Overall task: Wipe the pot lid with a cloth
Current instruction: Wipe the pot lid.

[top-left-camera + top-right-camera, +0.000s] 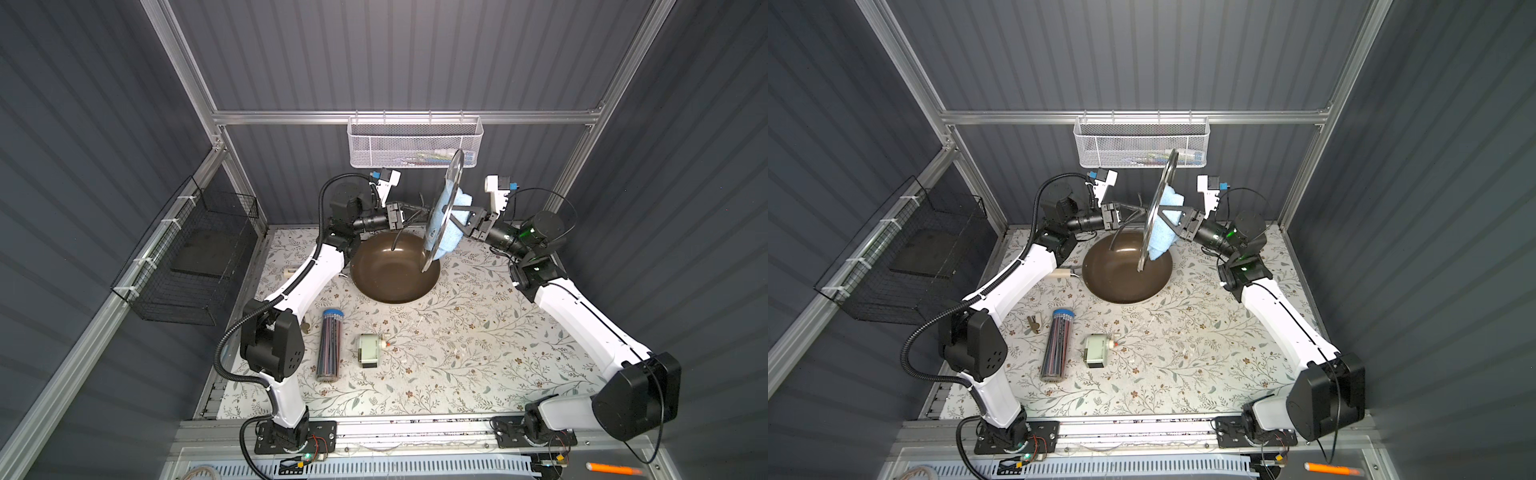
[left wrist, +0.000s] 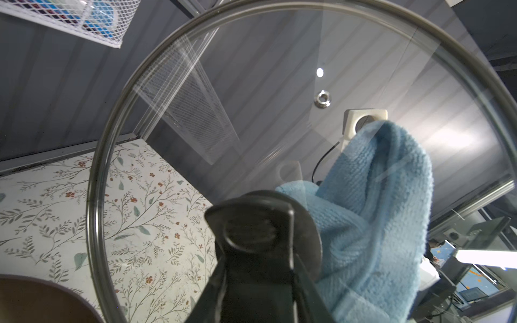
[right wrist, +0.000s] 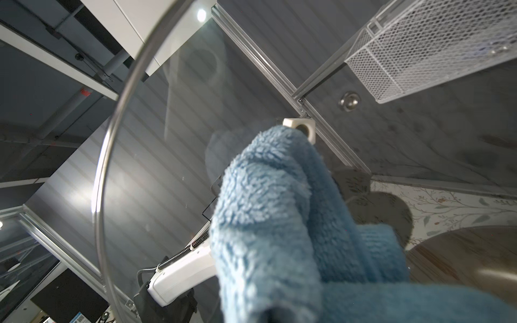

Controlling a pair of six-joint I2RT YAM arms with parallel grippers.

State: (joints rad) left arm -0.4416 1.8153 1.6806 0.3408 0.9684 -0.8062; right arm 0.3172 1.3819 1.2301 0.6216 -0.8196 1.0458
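Both top views: high above and well behind the claws, looking down toward the back wall (image 1: 374,62); far off, sharing the whole table (image 1: 457,353). Left wrist view: close behind the left claw (image 2: 253,240), facing the pot lid (image 2: 279,84) just ahead of it. Right wrist view: close behind the right claw (image 1: 1168,216), the cloth (image 3: 265,223) filling its near field. Wrist views share lid and cloth, from opposite faces.

This was a robotics lab test cell: grey ribbed panels (image 1: 374,54) in an aluminium frame (image 1: 399,117) walled it; the left arm (image 1: 299,286) and right arm (image 1: 582,316) were bolted to a rail (image 1: 415,430) along the bottom of the picture, wiring exposed; a flowered sheet (image 1: 457,353) served as tabletop; screens (image 2: 474,293) showed beyond in the left wrist view.
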